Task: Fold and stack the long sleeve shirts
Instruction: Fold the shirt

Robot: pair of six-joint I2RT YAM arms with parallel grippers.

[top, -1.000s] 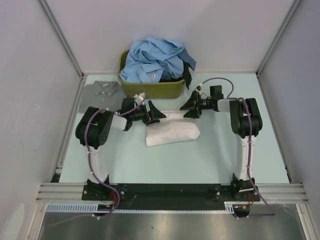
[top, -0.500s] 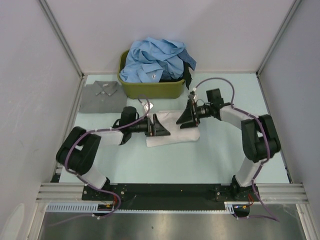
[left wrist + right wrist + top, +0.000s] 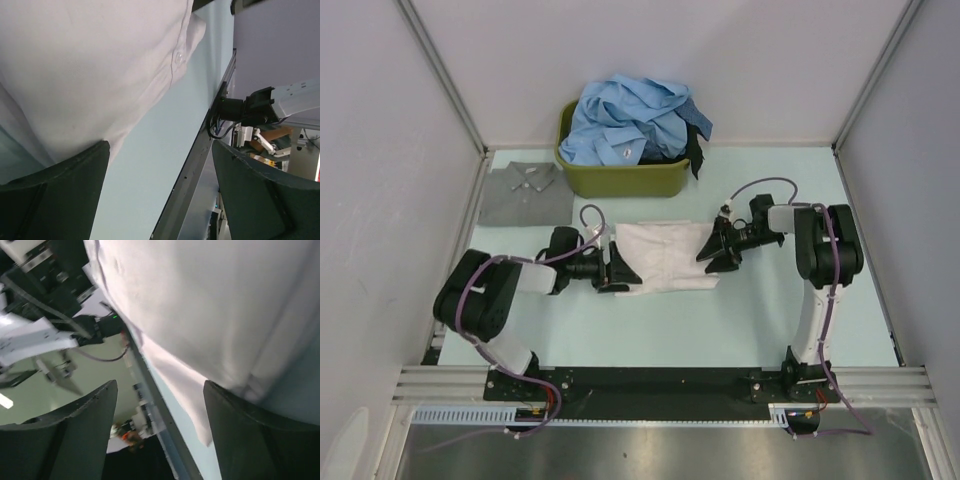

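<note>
The white long sleeve shirt (image 3: 665, 258) lies folded flat on the table in the middle. My left gripper (image 3: 620, 271) is low at its left edge, open and holding nothing. In the left wrist view the white cloth (image 3: 90, 75) fills the upper left, above the open gripper (image 3: 160, 192). My right gripper (image 3: 717, 250) is low at the shirt's right edge, open and empty. In the right wrist view the cloth (image 3: 215, 305) hangs over the open gripper (image 3: 160, 427). A grey shirt (image 3: 525, 193) lies folded at the back left.
An olive-green tub (image 3: 620, 180) stands at the back centre, heaped with light blue shirts (image 3: 635, 118), with a dark shirt (image 3: 698, 150) over its right rim. Grey walls close in the table on the left, back and right.
Both grippers moved toward the front and slightly apart at the white shirt's left and right edges. The shirt now lies flatter and squarer than before.
</note>
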